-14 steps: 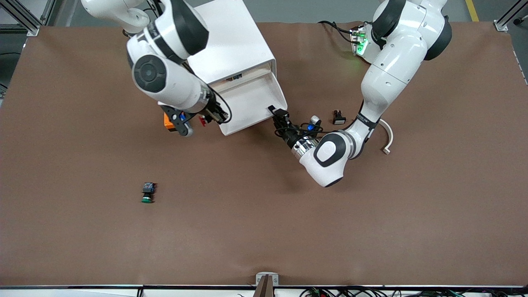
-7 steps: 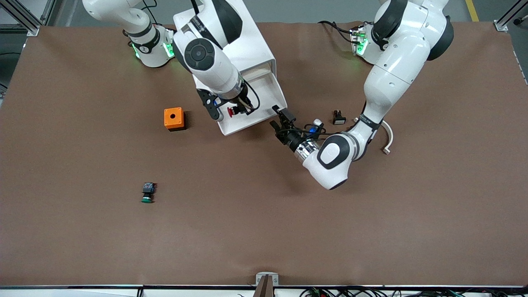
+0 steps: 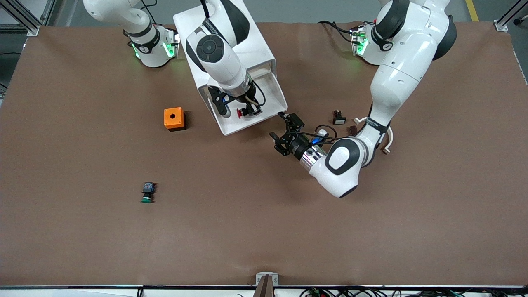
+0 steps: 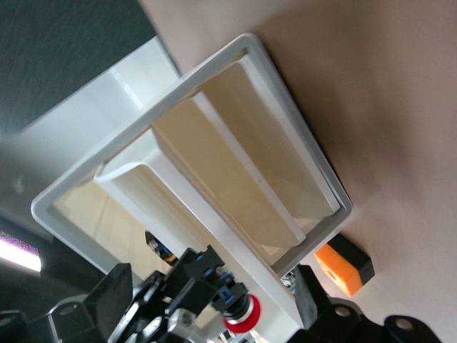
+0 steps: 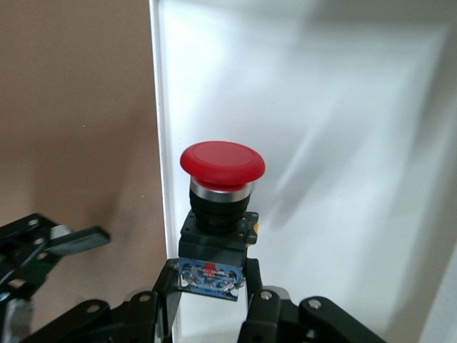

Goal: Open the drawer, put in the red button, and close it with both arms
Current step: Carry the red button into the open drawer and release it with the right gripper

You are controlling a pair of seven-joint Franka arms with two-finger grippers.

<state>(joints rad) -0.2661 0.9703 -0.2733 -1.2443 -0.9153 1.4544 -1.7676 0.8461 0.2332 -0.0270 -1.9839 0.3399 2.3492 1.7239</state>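
From my screen a brown mat (image 3: pixel 264 231) covers the whole table, lightly creased and evenly lit from above, with soft shadows. Past its top edge I see grey floor (image 3: pixel 305 10) with a yellow line (image 3: pixel 472 10) at one corner. Aluminium frame posts (image 3: pixel 24 18) stand at both upper corners. Along the near edge runs a metal rail (image 3: pixel 82 286) with a bracket (image 3: pixel 267 279) and cables (image 3: pixel 350 292).

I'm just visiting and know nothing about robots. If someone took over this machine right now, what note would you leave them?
Right pincer: shut on the red button, over the open drawer.
Left pincer: open, empty, above the table just off the drawer's front corner.
Done: top drawer of the cabinet is pulled out; button picked up.
Left: let the button go into the drawer, then push it shut with both arms.
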